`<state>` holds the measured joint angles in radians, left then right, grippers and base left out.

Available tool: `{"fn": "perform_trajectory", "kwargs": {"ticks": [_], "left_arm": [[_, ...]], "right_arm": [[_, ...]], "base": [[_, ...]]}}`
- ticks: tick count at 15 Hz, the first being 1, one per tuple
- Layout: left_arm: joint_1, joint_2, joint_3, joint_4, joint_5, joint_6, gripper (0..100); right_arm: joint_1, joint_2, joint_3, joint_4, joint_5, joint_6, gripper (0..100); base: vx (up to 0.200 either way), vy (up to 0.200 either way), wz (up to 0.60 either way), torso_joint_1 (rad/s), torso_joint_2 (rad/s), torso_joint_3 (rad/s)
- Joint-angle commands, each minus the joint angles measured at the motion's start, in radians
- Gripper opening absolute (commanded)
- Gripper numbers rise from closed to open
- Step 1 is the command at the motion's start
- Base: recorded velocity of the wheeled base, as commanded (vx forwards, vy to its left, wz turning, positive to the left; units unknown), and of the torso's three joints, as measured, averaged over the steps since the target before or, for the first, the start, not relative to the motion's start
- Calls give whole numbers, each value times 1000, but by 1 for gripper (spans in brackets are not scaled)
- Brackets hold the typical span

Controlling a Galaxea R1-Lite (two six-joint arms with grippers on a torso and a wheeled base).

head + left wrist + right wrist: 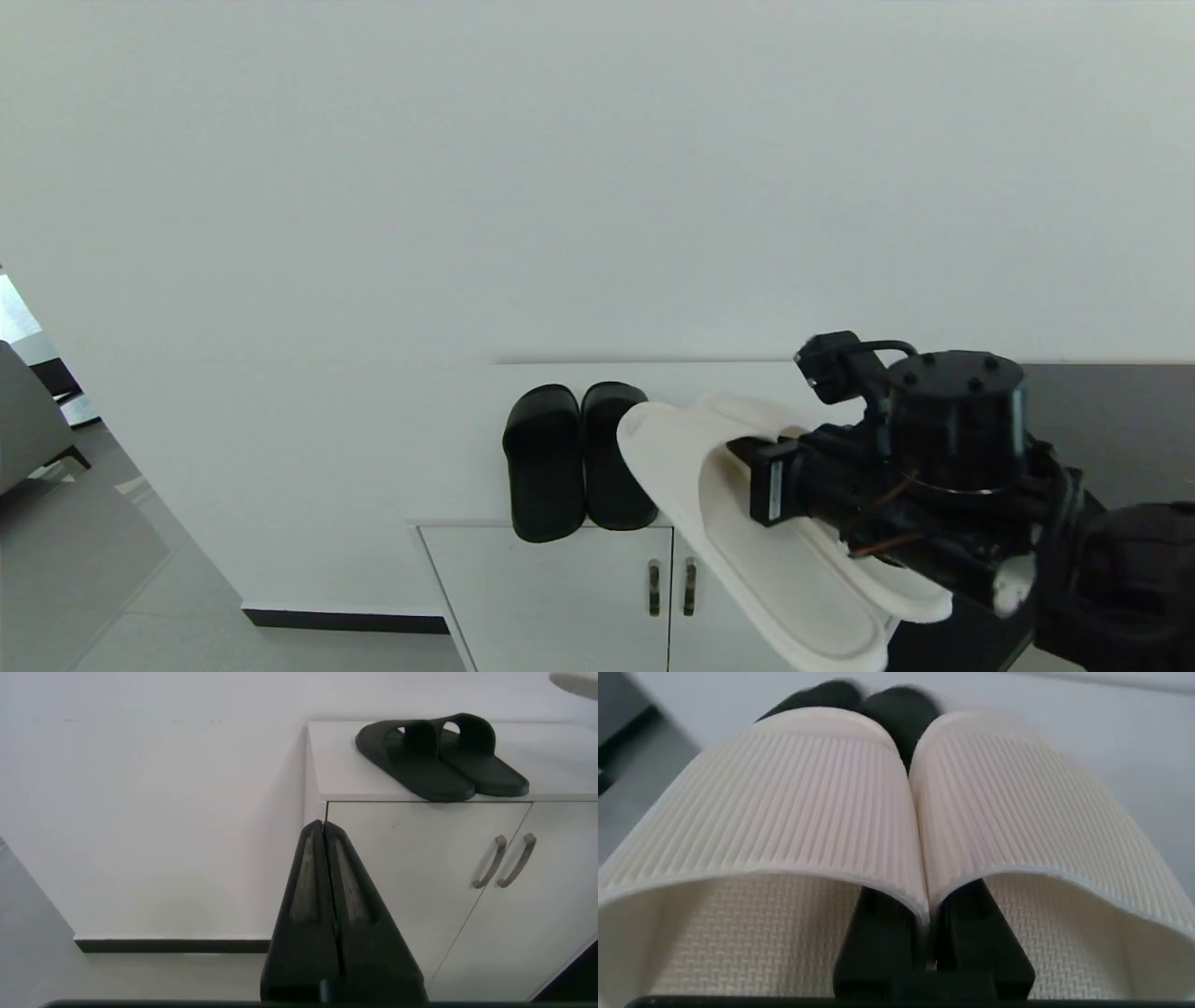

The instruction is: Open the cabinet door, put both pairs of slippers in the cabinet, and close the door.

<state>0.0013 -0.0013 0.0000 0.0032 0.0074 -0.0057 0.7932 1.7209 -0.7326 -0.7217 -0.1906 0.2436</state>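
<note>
While right gripper (926, 938) pinches white slippers (794, 574) by inner straps, black slippers (579, 462) just beyond, left gripper (324, 833) pressed together

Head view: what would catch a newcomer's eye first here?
The pair of cream slippers stands out first, held in the air by the right gripper in front of the cabinet's right side, with its fingers pinched on the slippers' inner edges. Next come the black slippers, lying side by side on the cabinet top above the shut doors.
</note>
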Motion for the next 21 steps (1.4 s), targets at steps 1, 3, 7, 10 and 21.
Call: {"fn": "perform_trajectory", "kwargs": {"ticks": [1, 3, 7, 10, 21], "left_arm": [[0, 1, 0, 0, -1, 0, 0], [0, 1, 0, 0, -6, 0, 0], [0, 1, 0, 0, -6, 0, 0], [0, 1, 0, 0, -6, 0, 0], [0, 1, 0, 0, -7, 0, 0]], "right_arm": [[38, -170, 133, -2, 115, 32, 0], [38, -239, 202, -1, 273, 66, 0], [41, -239, 219, -2, 283, 65, 0], [41, -244, 220, -4, 284, 71, 0], [50, -271, 295, -65, 332, 68, 0]], "base": [[0, 0, 0, 0, 0, 0], [0, 0, 0, 0, 0, 0], [0, 0, 0, 0, 0, 0], [-200, 0, 0, 7, 6, 2], [-109, -18, 0, 2, -1, 1]]}}
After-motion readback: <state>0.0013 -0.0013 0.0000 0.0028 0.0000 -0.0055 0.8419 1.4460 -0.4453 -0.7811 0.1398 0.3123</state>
